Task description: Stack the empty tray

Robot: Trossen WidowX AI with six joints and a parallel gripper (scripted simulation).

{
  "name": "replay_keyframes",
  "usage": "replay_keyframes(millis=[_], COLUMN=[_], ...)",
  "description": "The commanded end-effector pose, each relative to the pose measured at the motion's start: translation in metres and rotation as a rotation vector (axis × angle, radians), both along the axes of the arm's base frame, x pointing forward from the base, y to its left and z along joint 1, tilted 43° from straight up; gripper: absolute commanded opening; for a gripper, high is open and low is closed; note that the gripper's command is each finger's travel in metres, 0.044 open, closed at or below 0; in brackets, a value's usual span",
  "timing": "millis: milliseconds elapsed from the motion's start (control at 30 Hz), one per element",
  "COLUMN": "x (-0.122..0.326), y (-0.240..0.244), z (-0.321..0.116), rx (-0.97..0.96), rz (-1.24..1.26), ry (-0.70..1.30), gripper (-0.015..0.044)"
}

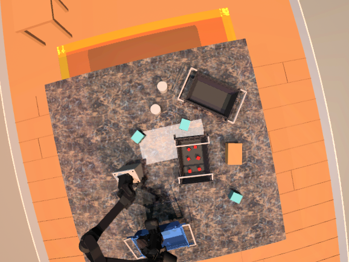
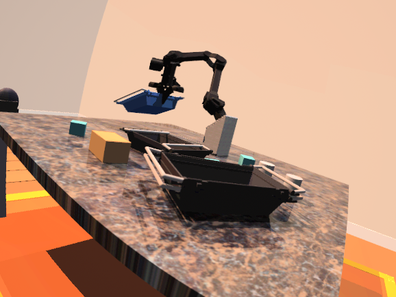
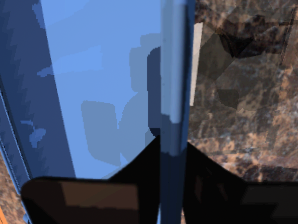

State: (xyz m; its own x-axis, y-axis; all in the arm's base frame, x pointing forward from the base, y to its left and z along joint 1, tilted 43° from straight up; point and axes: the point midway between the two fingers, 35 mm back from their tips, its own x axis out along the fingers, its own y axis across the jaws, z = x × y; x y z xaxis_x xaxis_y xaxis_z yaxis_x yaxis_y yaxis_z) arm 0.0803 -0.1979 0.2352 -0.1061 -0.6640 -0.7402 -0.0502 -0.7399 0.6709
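One blue tray (image 1: 175, 236) (image 2: 151, 102) (image 3: 90, 60), empty, aloft over the table (image 1: 90, 121) (image 2: 308, 239), its wall pinched in the nearly closed claw (image 1: 152, 238) (image 2: 164, 99) (image 3: 168, 141); loaded tray (image 1: 207, 158) (image 2: 186, 151), both bars (image 1: 196, 176) (image 2: 186, 146) apparently swung in; carrying, level placement and release outstanding.

Well apart from the jaws, the mottled stone-look tabletop (image 1: 99, 127) (image 2: 308, 246) carries the red-block tray (image 1: 180, 163) (image 2: 144, 145).

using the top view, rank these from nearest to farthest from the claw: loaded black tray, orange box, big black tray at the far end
1. Loaded black tray: mid-table
2. Orange box: right of it
3. Big black tray: far end
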Motion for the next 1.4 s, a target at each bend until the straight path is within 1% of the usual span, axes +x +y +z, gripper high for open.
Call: replay_keyframes(millis=[0, 167, 1033, 1367], x=[0.003, 0.005, 0.005, 0.040], y=[0.003, 0.007, 0.007, 0.005], z=[0.020, 0.034, 0.034, 0.021], rx=[-0.020, -0.022, -0.021, 0.030], rz=[-0.003, -0.002, 0.000, 0.109], ry=[-0.008, -0.008, -0.007, 0.068], gripper=[0.0000, 0.0000, 0.0000, 0.0000])
